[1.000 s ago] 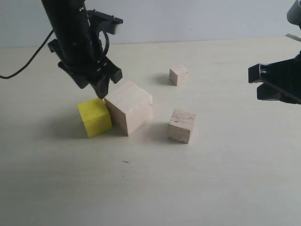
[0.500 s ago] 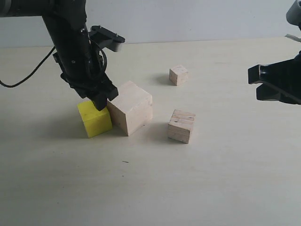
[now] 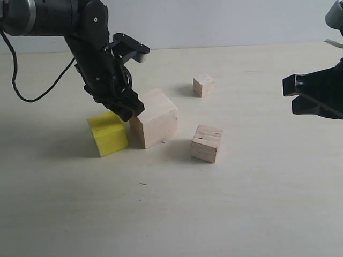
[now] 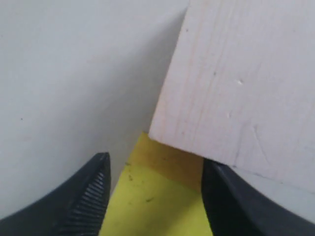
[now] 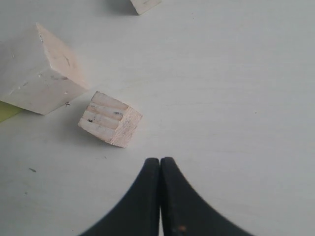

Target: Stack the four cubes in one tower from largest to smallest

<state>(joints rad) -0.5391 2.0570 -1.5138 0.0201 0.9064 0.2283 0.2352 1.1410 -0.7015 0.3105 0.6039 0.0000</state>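
Pale tabletop (image 3: 241, 203), left gripper (image 4: 155, 163) spread astride half-hidden yellow cube (image 3: 110, 137), right gripper (image 5: 160, 164) pressed together

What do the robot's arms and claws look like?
Both are black. The left arm has a grey band and a thin black cable. The left gripper has straight, blunt fingers; the right gripper looks smooth.

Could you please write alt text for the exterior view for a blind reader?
The left gripper, jaws open, is down at the yellow cube, beside the large cube. A grooved cube and a small cube sit apart to the right; the right gripper hangs at the right edge.
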